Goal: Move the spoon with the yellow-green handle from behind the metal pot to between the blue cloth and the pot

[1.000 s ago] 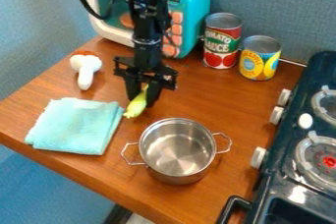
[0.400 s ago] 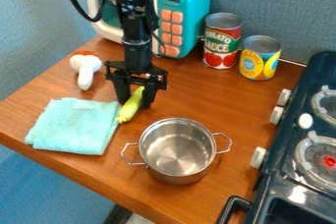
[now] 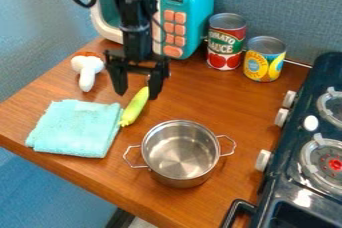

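Note:
The black gripper (image 3: 138,91) hangs over the table behind the cloth and pot, its two fingers spread apart and open. A yellow-green toy vegetable (image 3: 135,106) lies on the wood just below it, its upper end close to the right finger and its lower end at the right edge of the folded turquoise cloth (image 3: 75,128). In front and to the right stands an empty steel pot (image 3: 180,153) with two side handles. A white toy mushroom-like piece (image 3: 87,71) with a reddish-brown back lies to the left of the gripper.
Behind the arm is a teal toy microwave (image 3: 190,14). A tomato sauce can (image 3: 226,42) and a yellow-blue can (image 3: 264,59) stand at the back right. The dark toy stove (image 3: 309,172) borders the table (image 3: 208,98) on the right.
The gripper has shifted left, opened and risen a little. The yellow-green vegetable moved left with it and now lies free on the table.

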Motion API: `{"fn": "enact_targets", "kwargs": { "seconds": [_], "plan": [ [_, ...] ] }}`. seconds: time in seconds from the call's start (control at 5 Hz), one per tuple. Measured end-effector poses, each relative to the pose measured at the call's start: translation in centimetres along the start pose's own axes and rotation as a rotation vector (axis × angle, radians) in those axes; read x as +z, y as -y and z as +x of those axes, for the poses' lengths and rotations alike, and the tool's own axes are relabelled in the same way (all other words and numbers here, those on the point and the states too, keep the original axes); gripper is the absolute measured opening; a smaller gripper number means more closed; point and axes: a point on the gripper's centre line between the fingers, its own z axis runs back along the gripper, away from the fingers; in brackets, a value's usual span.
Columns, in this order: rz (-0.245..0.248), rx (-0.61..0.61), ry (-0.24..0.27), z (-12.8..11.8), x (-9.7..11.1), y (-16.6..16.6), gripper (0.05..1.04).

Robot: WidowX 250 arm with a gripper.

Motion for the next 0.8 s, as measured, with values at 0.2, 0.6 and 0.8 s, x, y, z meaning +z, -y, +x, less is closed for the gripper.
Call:
{"fn": "enact_targets", "kwargs": {
  "seconds": [0.2, 0.6, 0.8],
  "plan": [
    [0.093, -0.036, 0.006, -1.4, 3.0, -0.6, 1.004],
    [0.116, -0.283, -0.133, -6.8, 5.1, 3.8, 1.004],
    [0.089, -0.332, -0.119, -10.3, 4.6, 4.3, 1.004]
  ]
}}
